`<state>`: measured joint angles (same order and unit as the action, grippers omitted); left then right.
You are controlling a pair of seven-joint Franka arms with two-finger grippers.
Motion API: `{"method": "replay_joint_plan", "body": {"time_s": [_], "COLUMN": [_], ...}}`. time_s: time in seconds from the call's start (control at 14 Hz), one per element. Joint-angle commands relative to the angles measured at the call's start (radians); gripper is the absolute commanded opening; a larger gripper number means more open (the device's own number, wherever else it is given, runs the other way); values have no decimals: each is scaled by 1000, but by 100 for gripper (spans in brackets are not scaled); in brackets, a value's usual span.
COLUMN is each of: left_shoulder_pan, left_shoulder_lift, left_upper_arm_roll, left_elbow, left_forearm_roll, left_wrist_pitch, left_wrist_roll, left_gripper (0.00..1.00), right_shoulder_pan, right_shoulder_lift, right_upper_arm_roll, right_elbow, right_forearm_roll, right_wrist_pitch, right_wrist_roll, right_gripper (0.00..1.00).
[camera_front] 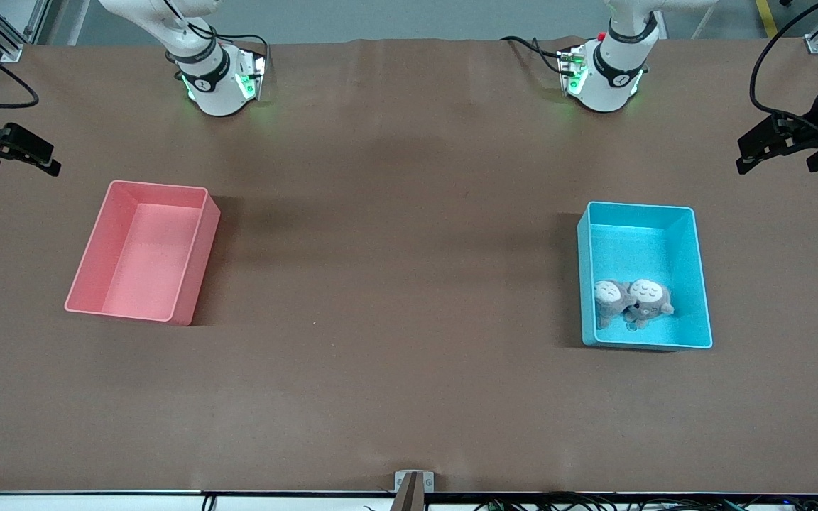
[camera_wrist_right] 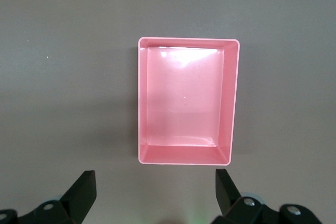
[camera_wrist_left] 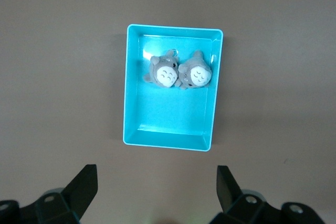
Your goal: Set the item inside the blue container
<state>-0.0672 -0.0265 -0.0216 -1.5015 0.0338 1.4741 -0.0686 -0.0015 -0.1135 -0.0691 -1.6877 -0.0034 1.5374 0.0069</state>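
Two little gray plush toys (camera_front: 631,300) lay side by side, touching, in the blue container (camera_front: 696,284), at the end of it nearest the front camera. The blue container sat on the brown table (camera_front: 395,284) toward the left arm's end, well apart from the pink bin (camera_front: 199,266) at the right arm's end. The left gripper (camera_wrist_left: 156,190) hung up high over the table near the blue container with its fingers wide apart and holding nothing, and the right gripper (camera_wrist_right: 155,192) hung the same way near the pink bin.
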Motion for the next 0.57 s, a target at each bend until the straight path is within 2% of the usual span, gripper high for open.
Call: {"method": "replay_joint_plan", "body": {"time_s": [0.0, 0.5], "left_shoulder_pan": [-13, -17], "left_shoulder_lift": [-30, -30], "left_upper_arm_roll": [6, -9], "left_elbow": [-43, -52], "left_forearm_roll": [-22, -26], "left_wrist_pitch": [5, 6], "left_wrist_roll": [13, 12], "left_gripper": [100, 100], "right_shoulder_pan": [3, -11], "right_shoulder_lift": [-26, -26], "right_upper_arm_roll": [0, -8], "right_elbow": [-20, -10], "right_forearm_roll": [-17, -17], "right_wrist_pitch": [0, -16], "right_wrist_roll": [1, -8], "right_gripper": [100, 100]}}
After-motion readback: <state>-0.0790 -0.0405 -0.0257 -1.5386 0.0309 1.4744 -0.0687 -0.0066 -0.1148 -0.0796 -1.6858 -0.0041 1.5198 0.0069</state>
